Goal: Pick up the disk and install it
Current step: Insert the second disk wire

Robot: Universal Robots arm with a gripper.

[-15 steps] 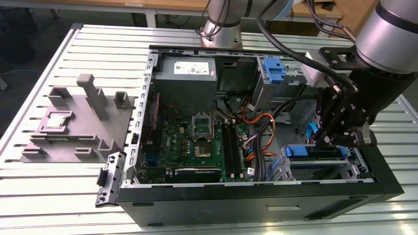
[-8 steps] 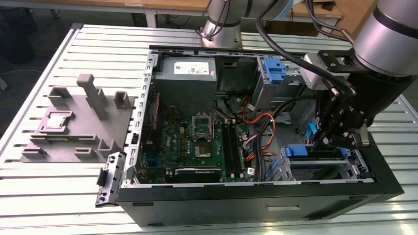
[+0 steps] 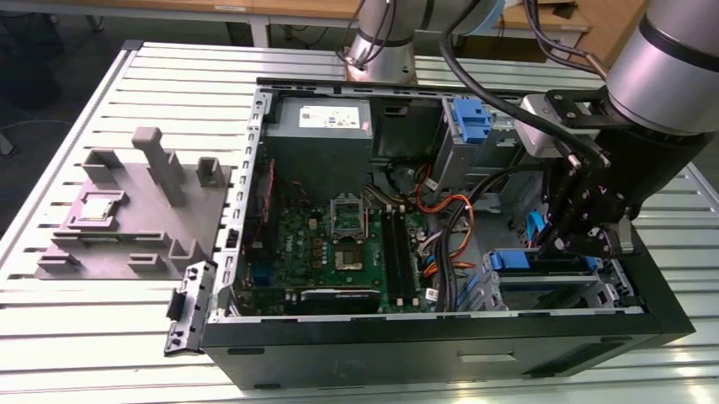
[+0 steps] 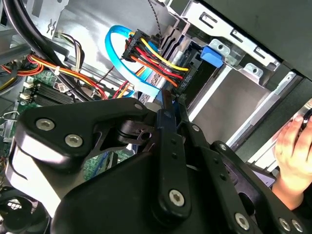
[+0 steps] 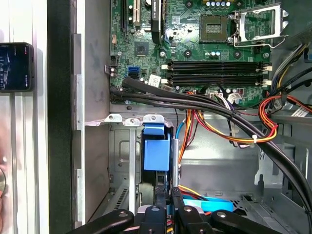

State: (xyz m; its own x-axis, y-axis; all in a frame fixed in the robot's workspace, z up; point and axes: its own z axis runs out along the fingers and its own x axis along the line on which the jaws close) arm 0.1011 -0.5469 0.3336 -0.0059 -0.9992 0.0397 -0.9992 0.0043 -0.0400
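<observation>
The disk (image 3: 523, 259) sits edge-on in the drive bay at the case's corner on the exterior view's right, and its blue plastic frame shows. In both wrist views the blue frame (image 5: 156, 152) (image 4: 212, 54) sticks out of the bay's metal cage, and red, yellow and orange wires run to the disk's dark end. My gripper (image 3: 556, 244) hangs just over that bay. Its two black fingers (image 4: 165, 122) lie nearly together, so the gripper (image 4: 171, 97) (image 5: 168, 192) is almost shut, most likely with something thin between them, the tips close to the disk's edge.
The open computer case (image 3: 450, 337) lies on a slatted metal table. Inside are the motherboard (image 3: 337, 244), a grey power supply (image 3: 326, 118), a second blue latch (image 3: 472, 118) and thick cable bundles (image 5: 219, 112). A grey fixture (image 3: 135, 210) stands on the exterior view's left. A person's hand (image 4: 292, 141) and a phone (image 5: 14, 66) lie outside the case.
</observation>
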